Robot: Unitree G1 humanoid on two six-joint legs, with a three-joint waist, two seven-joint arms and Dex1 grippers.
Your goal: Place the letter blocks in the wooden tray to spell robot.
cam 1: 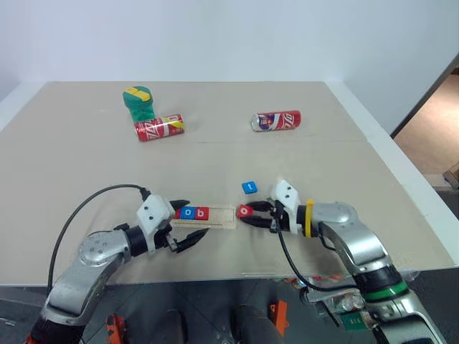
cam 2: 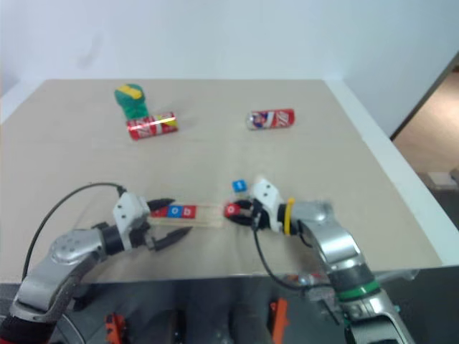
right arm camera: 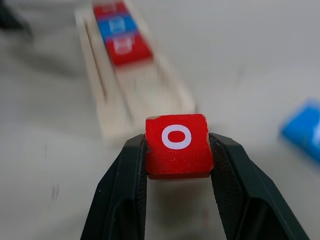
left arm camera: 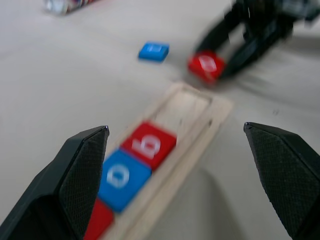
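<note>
Right claw (right arm camera: 177, 165) pinching red "o" block (right arm camera: 176, 145) beside wooden tray (cam 1: 228, 217); left claw (cam 1: 188, 228) spread.

Pale wooden tray (cam 1: 215, 222) flat on the surface, holding red, blue "o" (cam 1: 188, 212) and red "b" (cam 1: 202, 212) blocks in a row. Red "o" block (right arm camera: 176, 145) pinched just beyond its empty end. Blue block (cam 1: 249, 188) loose nearby.

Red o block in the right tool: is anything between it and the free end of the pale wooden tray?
Nothing visible. The red square o block is gripped in the right tool just off the open end of the pale wooden tray. Bare table lies between them. The blue t block lies off to the side, farther up the table.
</note>
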